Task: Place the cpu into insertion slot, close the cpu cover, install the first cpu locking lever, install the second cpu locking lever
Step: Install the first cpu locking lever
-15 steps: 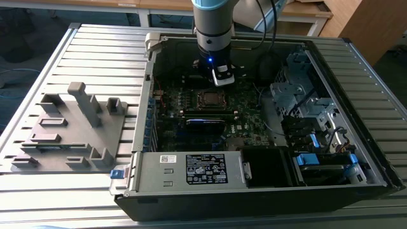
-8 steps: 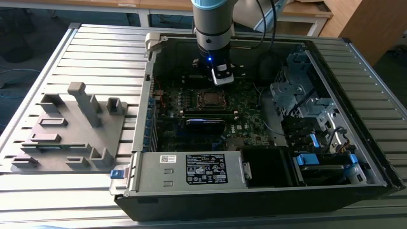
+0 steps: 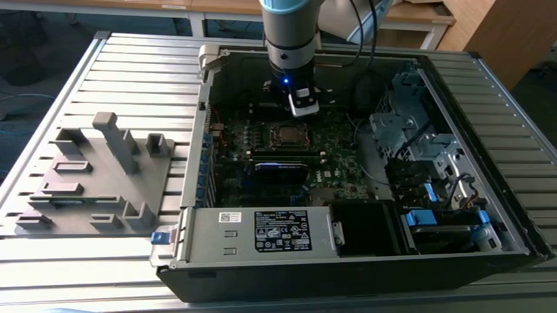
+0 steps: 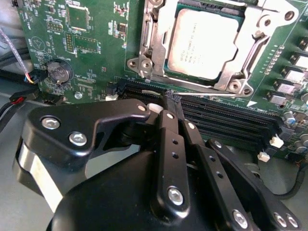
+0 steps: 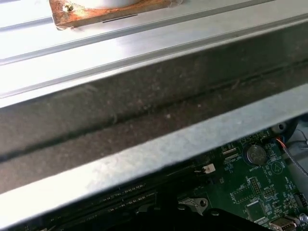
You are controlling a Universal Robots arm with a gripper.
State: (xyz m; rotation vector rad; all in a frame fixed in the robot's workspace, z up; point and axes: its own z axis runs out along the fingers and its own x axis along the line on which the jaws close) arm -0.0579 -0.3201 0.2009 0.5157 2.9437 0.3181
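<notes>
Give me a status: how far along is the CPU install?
Done: the cpu sits in the insertion slot, and the cpu cover lies flat over it, framing its top.
In hand: nothing. The gripper is shut and empty, its tips by the memory slots beside the socket.
Left: the two locking levers. I cannot tell from these views whether either is latched.

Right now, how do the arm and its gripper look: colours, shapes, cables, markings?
The arm is a grey cylinder with a light-blue ring and a black wrist section bearing a blue light. A black cable hangs beside it. In the second wrist view the gripper is black, with jointed link bars, silver screws and a pale band around its body.
</notes>
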